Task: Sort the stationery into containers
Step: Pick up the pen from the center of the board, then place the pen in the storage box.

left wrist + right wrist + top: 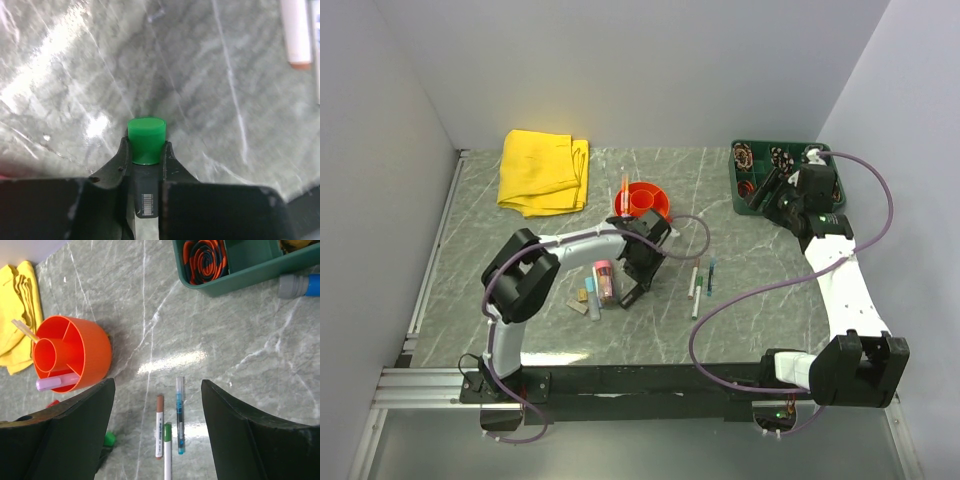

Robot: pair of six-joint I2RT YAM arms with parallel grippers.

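Gripping a green-capped marker (146, 131), the left gripper (145, 147) sits near the centre of the overhead view, jaws closed narrow on the barrel, just below the orange organiser bowl (642, 200). A lilac stick (57, 382) lies in the bowl's outer ring. The right gripper (156, 385), jaws spread wide and holding nothing, hovers at upper right beside a green tray (825, 152). Three pens (167, 450) lie loose on the table (740, 230) right of centre; a pink-capped tube (604, 280) lies left of centre.
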